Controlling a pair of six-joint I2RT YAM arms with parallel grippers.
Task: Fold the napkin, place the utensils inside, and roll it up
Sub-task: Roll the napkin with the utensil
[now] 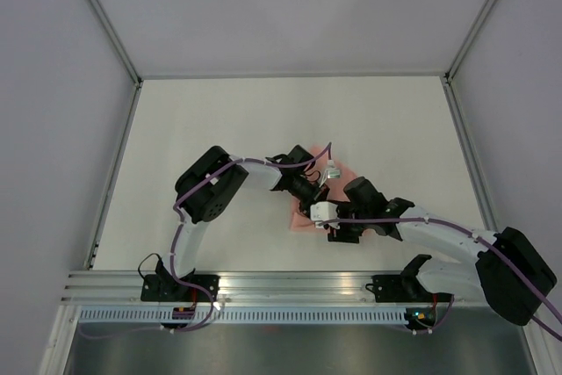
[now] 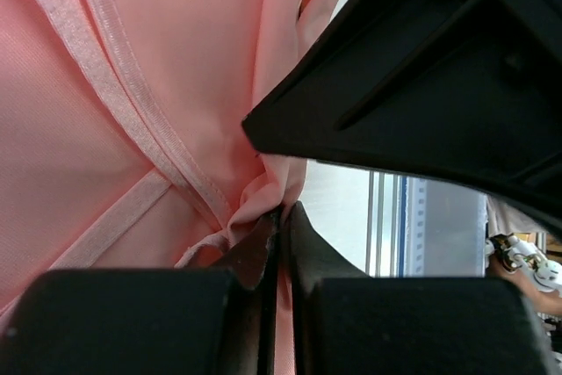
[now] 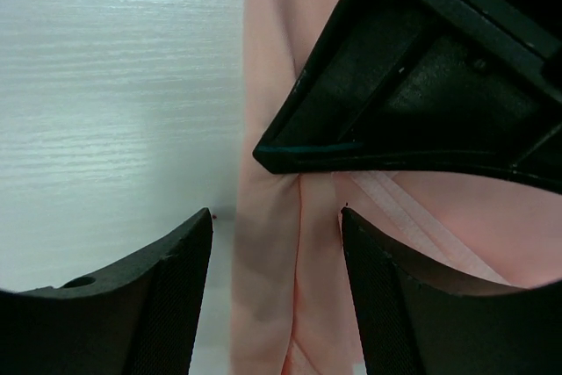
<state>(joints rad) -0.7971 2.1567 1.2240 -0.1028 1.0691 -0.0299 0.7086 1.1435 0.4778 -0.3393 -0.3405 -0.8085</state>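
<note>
The pink napkin (image 1: 301, 216) lies mid-table, mostly covered by both arms. In the left wrist view the napkin (image 2: 132, 85) fills the left side, its hemmed edges crossing, and my left gripper (image 2: 282, 214) is shut on a bunched fold of it. In the right wrist view a narrow fold of the napkin (image 3: 281, 252) runs between the spread fingers of my right gripper (image 3: 277, 221), which is open and straddles the fold without pinching it. The left gripper (image 3: 413, 85) holds the cloth just beyond. From above, both grippers meet over the napkin: left gripper (image 1: 318, 191), right gripper (image 1: 334, 217). The utensils are hidden.
The white table (image 1: 219, 129) is walled by grey panels at the back and sides. A metal rail (image 1: 290, 285) carrying both arm bases runs along the near edge. Purple cables trail along each arm.
</note>
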